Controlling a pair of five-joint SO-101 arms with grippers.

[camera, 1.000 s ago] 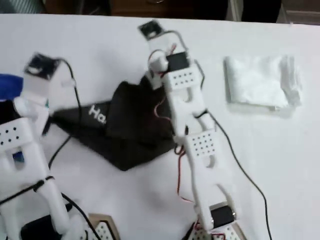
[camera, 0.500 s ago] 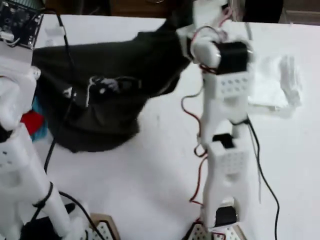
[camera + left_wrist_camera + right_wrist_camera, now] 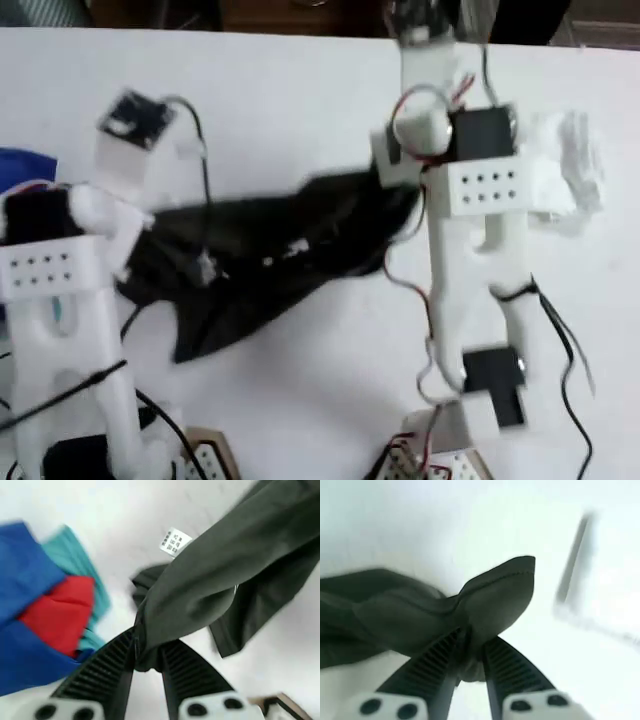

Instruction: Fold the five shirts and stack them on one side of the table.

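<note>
A black shirt (image 3: 270,255) hangs stretched between my two arms over the middle of the white table (image 3: 300,400). My left gripper (image 3: 148,652) is shut on one end of the black shirt (image 3: 220,590) at the left. My right gripper (image 3: 470,652) is shut on the other end of the black shirt (image 3: 490,597) near the table's centre. A white care label (image 3: 175,541) shows on the cloth. A folded white shirt (image 3: 555,165) lies at the back right, partly behind the right arm (image 3: 475,230).
A heap of blue, red and teal shirts (image 3: 45,610) lies at the table's left edge (image 3: 15,165), beside the left arm (image 3: 60,300). Red and black cables run along both arms. A wooden base (image 3: 205,450) sits at the front edge.
Both arms have come down with the black shirt from a high, spread position. The shirt now hangs lower and narrower, stretched between them nearer the table's middle.
</note>
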